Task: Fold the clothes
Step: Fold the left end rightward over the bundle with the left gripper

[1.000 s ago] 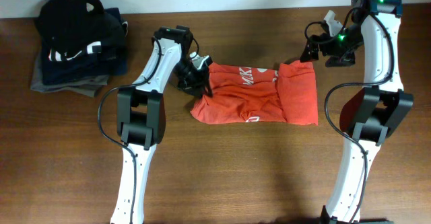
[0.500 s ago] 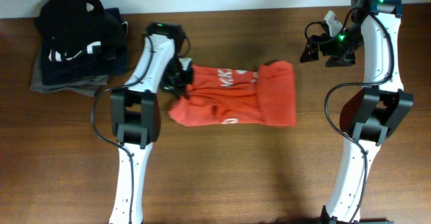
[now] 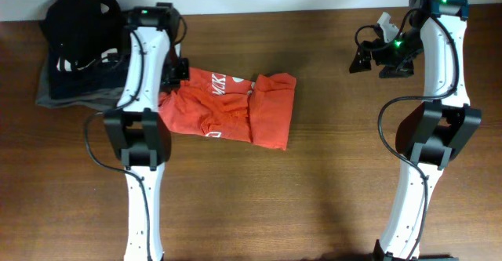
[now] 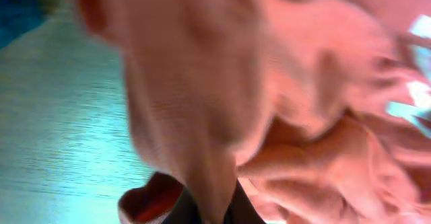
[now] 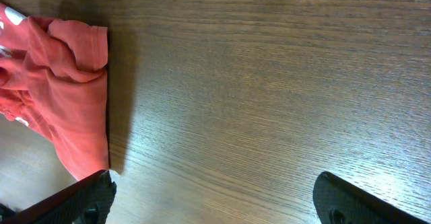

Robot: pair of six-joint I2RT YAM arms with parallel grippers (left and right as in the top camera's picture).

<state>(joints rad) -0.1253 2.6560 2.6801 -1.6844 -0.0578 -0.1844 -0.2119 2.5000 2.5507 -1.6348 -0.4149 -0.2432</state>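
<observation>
The clothes, an orange-red T-shirt (image 3: pixel 235 110) folded into a rough rectangle with white print showing, lie left of the table's middle. My left gripper (image 3: pixel 172 74) is at the shirt's back left corner, shut on its fabric. In the left wrist view the blurred shirt (image 4: pixel 222 83) fills the middle and right of the frame, and a fold of it runs down between the dark fingers of the left gripper (image 4: pixel 210 214). My right gripper (image 3: pixel 369 57) hangs at the back right, well away from the shirt. It is open over bare wood (image 5: pixel 212 204), with the shirt's edge (image 5: pixel 64 96) far to its left.
A pile of folded black, navy and grey garments (image 3: pixel 82 53) sits at the back left corner, just left of the left arm and close to the shirt's left edge. Brown wooden tabletop (image 3: pixel 337 175) stretches between the shirt and the right arm.
My left gripper has dragged the shirt leftward across the table, toward the dark pile. The shirt now lies slightly askew. The right arm has not moved.
</observation>
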